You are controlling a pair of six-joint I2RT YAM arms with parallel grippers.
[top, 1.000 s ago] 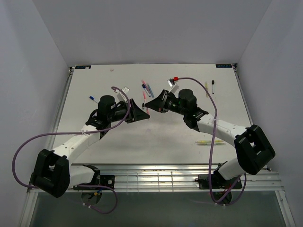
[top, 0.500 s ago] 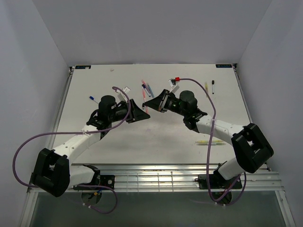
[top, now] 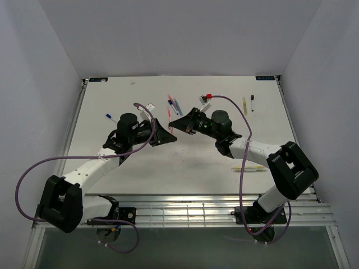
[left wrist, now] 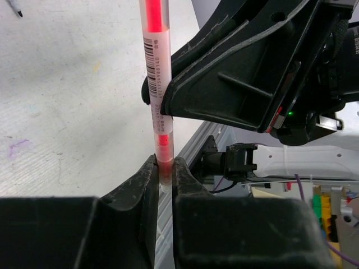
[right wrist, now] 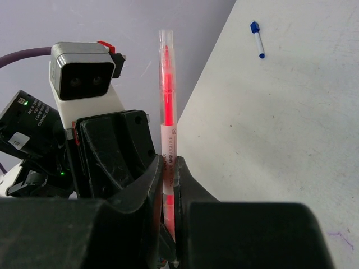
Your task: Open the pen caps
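Pen (left wrist: 152, 33) (clear barrel, pink-red ink, barcode label) is held off the desk (top: 140, 168) between both grippers, above the desk's middle.

1. The left gripper (left wrist: 164, 168) is closed on one end of the pen. In the left wrist view both fingers touch the barrel.
2. The right gripper (right wrist: 168, 168) is closed on the labelled middle part of the same pen, just beside the left gripper's hold. In the right wrist view a long clear part of the pen stands free beyond its fingers.
3. In the top view the two grippers point at each other with their tips nearly meeting. Both arms reach inward from the near edge.
4. It cannot be told whether the cap is seated or pulled off (its joint with the barrel is not visible in any view).

Loose pens lie flat on the desk:
- a pink and blue cluster (top: 174, 105) just behind the grippers;
- a blue-capped pen (top: 110, 117) to the left;
- a yellow pen (top: 244, 105) and a black-capped pen (top: 252, 102) side by side at the far right;
- a yellow pair (top: 249, 168) beside the right arm.

A small purple mark (left wrist: 19, 147) shows on the desk surface.
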